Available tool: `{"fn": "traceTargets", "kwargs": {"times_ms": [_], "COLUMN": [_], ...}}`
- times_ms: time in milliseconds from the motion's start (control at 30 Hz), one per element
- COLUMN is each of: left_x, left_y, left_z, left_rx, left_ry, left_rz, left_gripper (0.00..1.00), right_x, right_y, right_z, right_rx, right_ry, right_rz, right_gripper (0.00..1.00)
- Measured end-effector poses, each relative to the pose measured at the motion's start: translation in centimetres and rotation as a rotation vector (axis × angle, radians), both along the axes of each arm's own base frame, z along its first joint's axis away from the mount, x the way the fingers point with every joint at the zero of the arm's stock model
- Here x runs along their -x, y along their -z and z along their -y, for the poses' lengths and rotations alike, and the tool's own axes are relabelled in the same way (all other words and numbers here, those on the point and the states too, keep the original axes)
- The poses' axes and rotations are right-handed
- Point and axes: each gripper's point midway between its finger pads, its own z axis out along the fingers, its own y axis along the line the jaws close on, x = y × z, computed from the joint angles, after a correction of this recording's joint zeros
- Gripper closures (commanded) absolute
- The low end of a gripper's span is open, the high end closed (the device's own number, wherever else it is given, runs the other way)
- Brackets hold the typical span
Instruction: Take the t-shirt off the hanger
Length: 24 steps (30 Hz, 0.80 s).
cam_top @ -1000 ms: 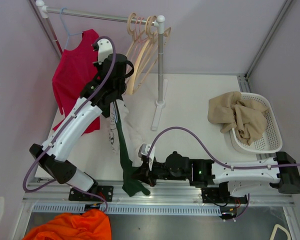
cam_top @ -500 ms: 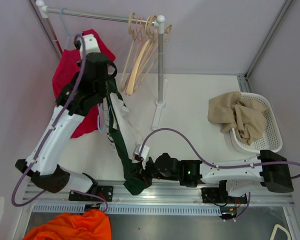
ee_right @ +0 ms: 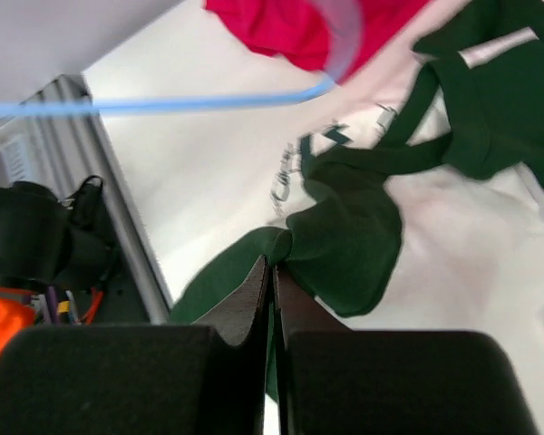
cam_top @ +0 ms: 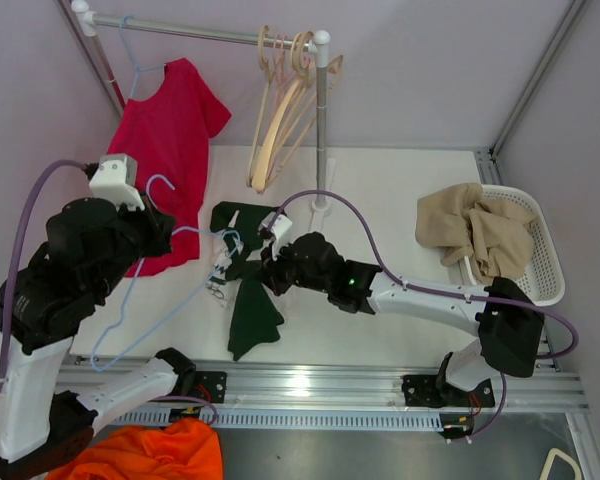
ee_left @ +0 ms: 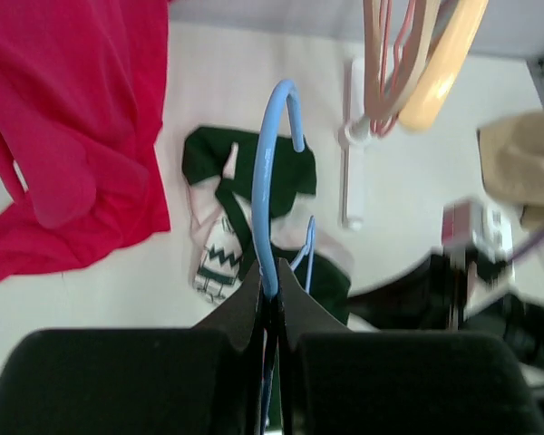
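The dark green and white t-shirt lies crumpled on the table; it also shows in the left wrist view. My right gripper is shut on a green fold of it, low over the table. My left gripper is raised at the left and shut on the neck of the light-blue wire hanger, whose hook points up. The hanger's right corner overlaps the shirt's white part. I cannot tell whether it is still caught in the cloth.
A red t-shirt hangs on another blue hanger from the rail at the back left. Wooden hangers hang by the rack post. A white basket with beige cloth stands at the right. Orange cloth lies below the near edge.
My left arm swung toward the near edge with the hanger. The shirt dropped from hanging to lying on the table. My right gripper moved away from the near edge, holding the shirt.
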Motion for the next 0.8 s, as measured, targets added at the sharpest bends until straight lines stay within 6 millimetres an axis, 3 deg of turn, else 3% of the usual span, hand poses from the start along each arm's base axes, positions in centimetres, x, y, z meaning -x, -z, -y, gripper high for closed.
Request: {"fn": "traceTargets", "kwargs": {"times_ms": [133,233,333,400,500,667,800], "left_x": [2.0,2.8,2.8,2.6,1.8,0.3,-0.9], "left_y": [2.0,2.1,1.9,1.9,2.3,3.5,3.4], "left_z": [-0.4,-1.3,-2.3,-2.7,-2.5,-1.5,-0.7], "left_rx": [-0.010,-0.009,-0.023,-0.034,-0.040,-0.054,-0.058], "left_ry": [0.040,0.027,-0.022,-0.046,-0.061,-0.057,-0.055], "left_rz": [-0.046,-0.035,-0.020,-0.019,-0.015,-0.036,-0.030], "left_gripper": [0.99,0.99,0.99,0.99,0.99,0.99,0.99], "right_x": [-1.8,-1.8,-1.7,-2.0,-3.8,-9.5,-11.0], "right_y": [0.9,0.4,-1.7,-4.2,-8.0,-13.9,-18.6], "right_z": [1.3,2.0,3.5,5.6,10.1,21.7,29.0], "right_rx": [0.026,0.032,0.025,0.003,-0.038,-0.088,-0.133], "right_ry": [0.045,0.056,0.090,0.139,0.269,0.636,0.847], "right_rz": [-0.028,-0.031,-0.001,0.033,0.077,0.145,0.204], "right_gripper": [1.00,1.00,1.00,1.00,1.00,1.00,1.00]}}
